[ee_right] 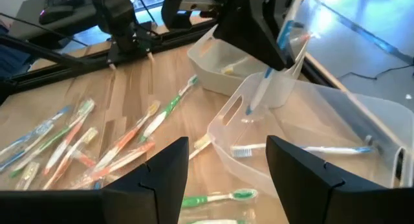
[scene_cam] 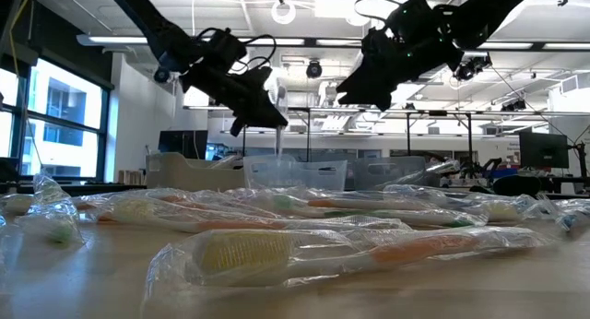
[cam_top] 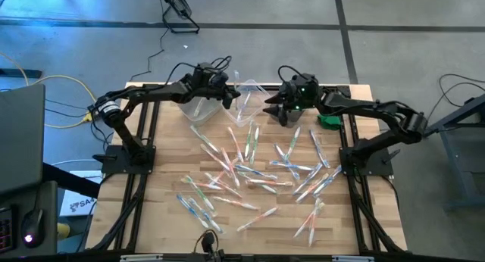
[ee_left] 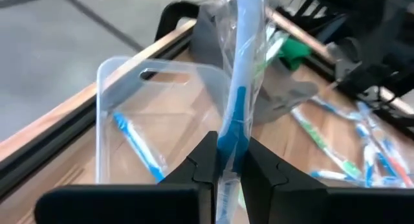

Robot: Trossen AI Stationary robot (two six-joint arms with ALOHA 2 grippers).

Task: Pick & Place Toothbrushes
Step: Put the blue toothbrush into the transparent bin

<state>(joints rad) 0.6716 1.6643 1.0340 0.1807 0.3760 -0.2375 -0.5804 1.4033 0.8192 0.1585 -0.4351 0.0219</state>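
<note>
Left wrist view shows the left hand (ee_left: 229,160) clamped on a blue toothbrush (ee_left: 240,75) in crinkly wrap, hanging over a clear bin (ee_left: 123,98). Light, stiff, slippery: best gripped mid-handle. Right hand (ee_right: 226,160) waits apart, empty, nearby.

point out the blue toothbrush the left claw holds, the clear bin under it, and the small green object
blue-handled wrapped toothbrush (ee_left: 237,101): left wrist view, on its blue handle above the claw
clear plastic bin (ee_left: 132,65): left wrist view, on its handle-end rim
small green object (cam_top: 329,120): high view, on its middle
</note>
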